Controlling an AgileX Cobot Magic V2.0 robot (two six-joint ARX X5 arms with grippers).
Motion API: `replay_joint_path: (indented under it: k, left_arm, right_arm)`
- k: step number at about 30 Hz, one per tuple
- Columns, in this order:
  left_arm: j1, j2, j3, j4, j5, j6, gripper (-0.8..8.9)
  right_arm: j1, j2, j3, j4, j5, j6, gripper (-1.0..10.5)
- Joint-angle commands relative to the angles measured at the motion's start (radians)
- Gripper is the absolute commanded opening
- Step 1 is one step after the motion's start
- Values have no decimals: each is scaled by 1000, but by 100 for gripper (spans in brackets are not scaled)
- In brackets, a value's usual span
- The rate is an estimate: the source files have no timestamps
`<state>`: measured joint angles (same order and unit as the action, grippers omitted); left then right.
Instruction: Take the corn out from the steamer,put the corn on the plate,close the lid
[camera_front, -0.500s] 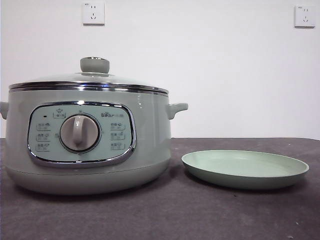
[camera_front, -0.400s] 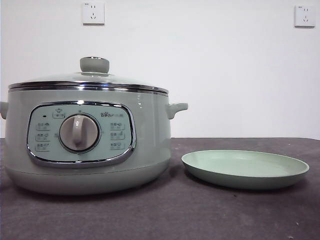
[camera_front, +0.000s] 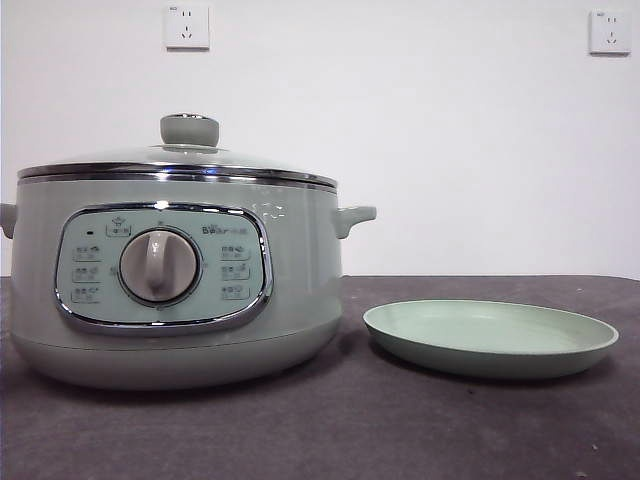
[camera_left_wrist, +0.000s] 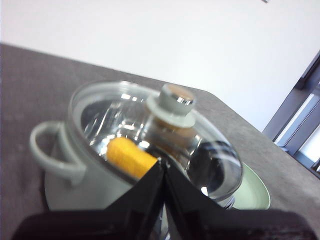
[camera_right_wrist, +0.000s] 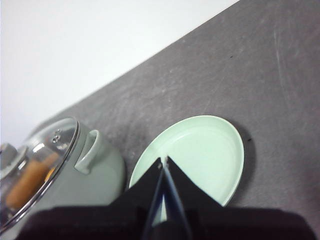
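Lid (camera_left_wrist: 155, 135) seated on steamer (camera_front: 175, 280); corn (camera_left_wrist: 131, 156) inside, seen through glass.

We judge first move is lid removal, so key relation is knob (camera_left_wrist: 175, 100) to left hand (camera_left_wrist: 163, 172).

Left hand short of steamer, jaws pressed together, holding nothing; knob lies ahead of jaw tips and beyond corn.

We rate left hand nearer lid.

Right hand (camera_right_wrist: 163, 170) short of plate (camera_right_wrist: 200, 150), jaws together, empty.

Plate bare on bench (camera_front: 400, 420), just beside steamer.

Corn long axis lies roughly flat in pot; exact heading unclear.

The steamer (camera_front: 170, 290) hides the corn (camera_left_wrist: 131, 157) in the front view.
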<state>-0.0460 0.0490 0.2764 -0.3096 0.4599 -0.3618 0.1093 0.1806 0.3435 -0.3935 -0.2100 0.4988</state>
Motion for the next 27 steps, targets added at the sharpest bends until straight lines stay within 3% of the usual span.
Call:
replay_joint_path:
  k: [1,5,11,17,19,21,24,27]
  left_arm:
    - [2,52,75,-24,10,106,-8]
    - [2,178,206,-80,20,207,-8]
    - [2,405,381,-206,26,332,-5]
    - [0,623,532,-322,115,390,0]
    - [-1,681,568,-333,141,391,13]
    - [-2,730,597,-335,168,391,136]
    - [-7,790,634,-331,173,388,415]
    - [-26,845,666,-303,172,370,440]
  right_arm:
    - [-2,74,87,-26,-2,-130,-9]
    - [-2,208,224,-79,-16,-241,-5]
    - [-2,401,401,-178,-158,-392,0]
    - [-2,566,523,-272,-313,-472,8]
    - [-2,609,546,-285,-343,-473,75]
    - [-2,642,556,-290,-342,-471,223]
    - [-2,677,559,-289,-339,-470,415]
    - [-2,698,559,-287,-338,-469,449]
